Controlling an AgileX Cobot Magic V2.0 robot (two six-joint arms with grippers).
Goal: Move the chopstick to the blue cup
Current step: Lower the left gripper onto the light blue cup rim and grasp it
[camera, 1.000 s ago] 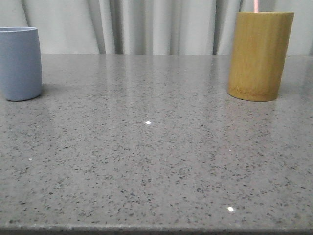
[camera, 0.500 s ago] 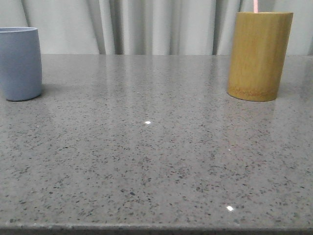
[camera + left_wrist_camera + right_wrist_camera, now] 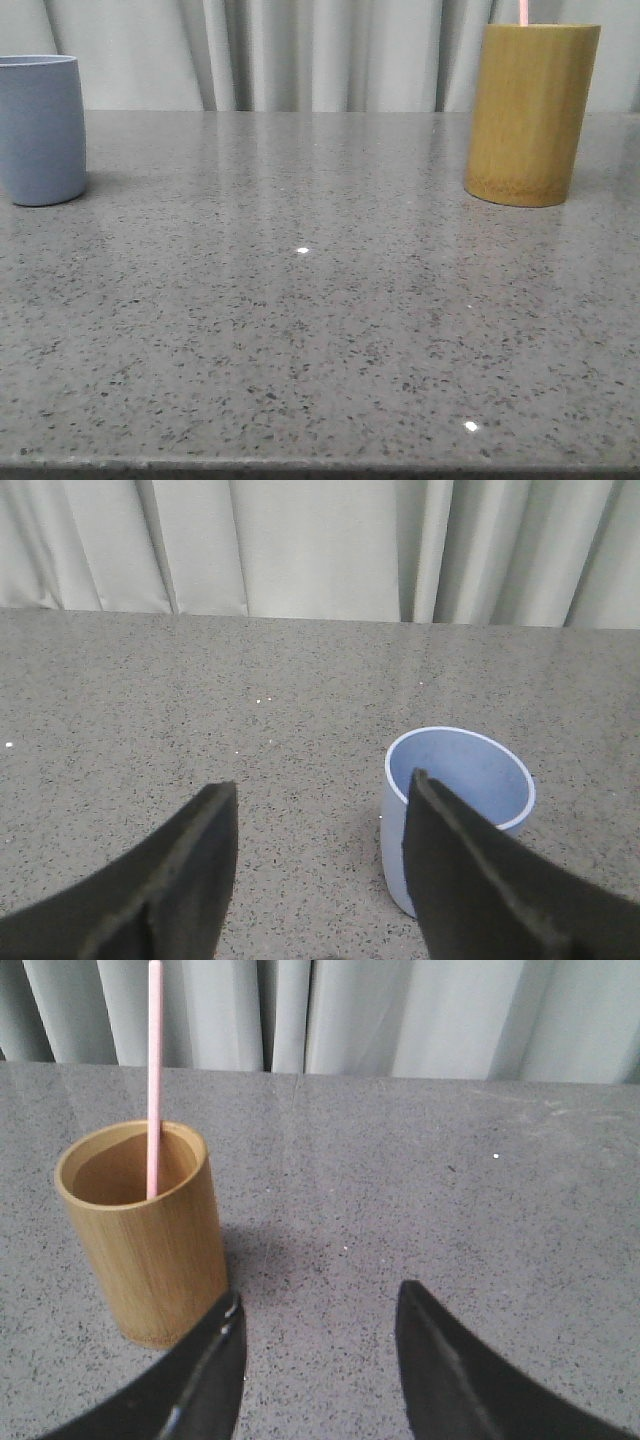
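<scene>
The blue cup [image 3: 40,130] stands at the far left of the grey table; its inside, seen in the left wrist view [image 3: 458,780], holds nothing. A pale-pink chopstick [image 3: 154,1075] stands upright in the bamboo holder [image 3: 145,1235]; in the front view only its tip [image 3: 524,11] shows above the holder [image 3: 530,112] at the far right. My left gripper [image 3: 320,785] is open over bare table beside the cup. My right gripper [image 3: 318,1298] is open beside the holder, nothing between its fingers. Neither arm shows in the front view.
The speckled grey stone table [image 3: 320,330] runs back to a pale curtain [image 3: 320,50]. Its front edge lies along the bottom of the front view.
</scene>
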